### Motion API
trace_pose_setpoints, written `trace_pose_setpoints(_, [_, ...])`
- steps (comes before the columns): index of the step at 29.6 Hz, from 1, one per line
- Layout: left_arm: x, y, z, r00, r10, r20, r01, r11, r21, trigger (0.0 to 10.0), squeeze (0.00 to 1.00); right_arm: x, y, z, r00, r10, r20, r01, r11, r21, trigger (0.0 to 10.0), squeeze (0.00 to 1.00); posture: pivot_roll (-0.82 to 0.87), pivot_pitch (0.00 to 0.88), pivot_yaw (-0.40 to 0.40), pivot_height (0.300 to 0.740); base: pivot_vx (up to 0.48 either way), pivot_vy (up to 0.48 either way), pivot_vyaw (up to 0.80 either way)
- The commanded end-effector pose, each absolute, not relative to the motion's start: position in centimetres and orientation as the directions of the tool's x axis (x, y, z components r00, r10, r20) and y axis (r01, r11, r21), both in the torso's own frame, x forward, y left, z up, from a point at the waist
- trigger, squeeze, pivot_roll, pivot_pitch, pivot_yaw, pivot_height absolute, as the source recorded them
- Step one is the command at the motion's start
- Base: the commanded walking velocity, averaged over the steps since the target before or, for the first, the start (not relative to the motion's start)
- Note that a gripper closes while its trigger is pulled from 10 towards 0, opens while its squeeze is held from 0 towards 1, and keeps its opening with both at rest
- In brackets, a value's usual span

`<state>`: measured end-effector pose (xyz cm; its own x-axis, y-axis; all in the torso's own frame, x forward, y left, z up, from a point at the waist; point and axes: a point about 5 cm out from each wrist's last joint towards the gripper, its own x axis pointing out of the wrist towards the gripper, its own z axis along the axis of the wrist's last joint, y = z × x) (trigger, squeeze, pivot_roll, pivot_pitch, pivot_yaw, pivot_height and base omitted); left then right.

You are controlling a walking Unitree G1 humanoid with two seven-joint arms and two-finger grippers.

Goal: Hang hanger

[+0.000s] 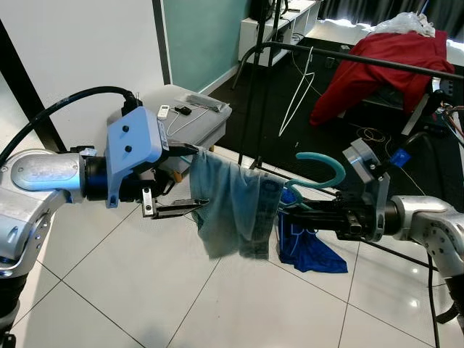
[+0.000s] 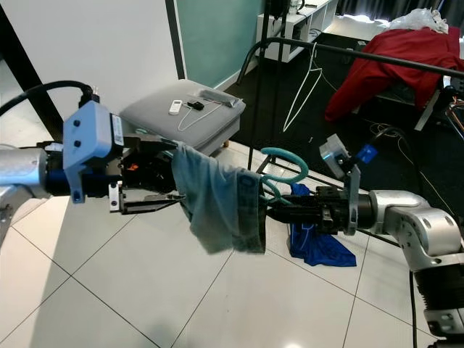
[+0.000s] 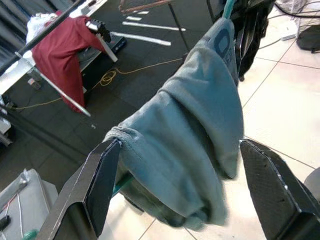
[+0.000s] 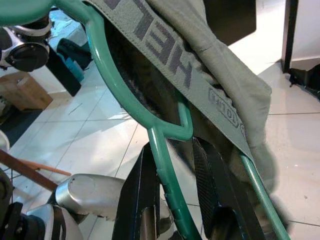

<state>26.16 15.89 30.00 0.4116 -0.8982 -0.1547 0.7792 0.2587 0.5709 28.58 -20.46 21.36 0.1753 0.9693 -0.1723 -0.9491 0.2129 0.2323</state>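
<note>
The right gripper holds one teal hanger (image 1: 319,174) above the white tiled floor (image 1: 130,290), its long axis running left to right across the scene. The hook curls up and to the right, toward the right gripper (image 1: 301,210), whose black fingers are clenched on one of the hanger's arms, out past the notch, as the right wrist view shows. A faded blue-grey garment (image 1: 235,206) is draped over the hanger's bar and sags down in folds; a lettered waistband lies across the hanger's shoulder. The left gripper (image 1: 190,177) sits at the hanger's left end with its fingers spread wide, the cloth bunched between them. Beyond, a black clothes rail (image 1: 362,61) crosses the far side with a white wire hanger (image 1: 301,90) on it and a red garment (image 1: 384,65) lying on furniture behind it. A blue cloth (image 1: 308,246) lies on the floor below.
</note>
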Motion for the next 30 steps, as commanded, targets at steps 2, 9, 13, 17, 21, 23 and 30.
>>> trace_pose_setpoints(2, [25.7, 15.7, 31.0, 0.387, -0.909, -0.154, 0.775, 0.230, 0.589, 10.0, 0.00, 28.2, -19.7, 21.4, 0.110, 0.975, -0.191, -0.965, 0.151, 0.213, 10.0, 0.00, -0.07, 0.027, -0.031, 0.740, 0.000, 0.000, 0.00])
trace_pose_setpoints(9, [24.9, 17.3, 30.9, 0.391, -0.878, -0.277, 0.787, 0.162, 0.595, 10.0, 0.00, 28.4, -19.9, 21.4, 0.126, 0.973, -0.192, -0.961, 0.168, 0.220, 10.0, 0.00, -0.07, 0.035, -0.030, 0.740, 0.000, 0.000, 0.00])
trace_pose_setpoints(13, [25.1, 19.8, 30.4, 0.470, -0.788, -0.398, 0.779, 0.158, 0.606, 10.0, 0.00, 28.5, -20.2, 21.4, 0.138, 0.971, -0.193, -0.959, 0.180, 0.220, 10.0, 0.00, -0.06, 0.038, -0.032, 0.740, 0.000, 0.000, 0.00])
trace_pose_setpoints(17, [25.2, 20.0, 30.3, 0.471, -0.785, -0.401, 0.785, 0.167, 0.597, 10.0, 0.00, 28.4, -20.1, 21.3, 0.127, 0.972, -0.197, -0.960, 0.170, 0.222, 10.0, 0.00, -0.06, 0.039, -0.031, 0.740, 0.000, 0.000, 0.00])
trace_pose_setpoints(21, [25.0, 18.7, 29.7, 0.421, -0.817, -0.394, 0.810, 0.144, 0.568, 10.0, 0.00, 28.4, -19.7, 21.3, 0.110, 0.974, -0.198, -0.962, 0.154, 0.223, 10.0, 0.00, -0.07, 0.041, -0.031, 0.740, 0.000, 0.000, 0.00])
trace_pose_setpoints(23, [25.0, 18.4, 29.7, 0.415, -0.824, -0.387, 0.812, 0.143, 0.566, 10.0, 0.00, 28.4, -19.6, 21.3, 0.108, 0.974, -0.198, -0.963, 0.152, 0.223, 10.0, 0.00, -0.07, 0.041, -0.030, 0.740, 0.000, 0.000, 0.00])
trace_pose_setpoints(30, [25.3, 17.6, 29.8, 0.379, -0.852, -0.361, 0.820, 0.128, 0.558, 10.0, 0.00, 28.3, -19.4, 21.1, 0.100, 0.974, -0.202, -0.964, 0.145, 0.224, 10.0, 0.00, -0.07, 0.041, -0.030, 0.740, 0.000, 0.000, 0.00])
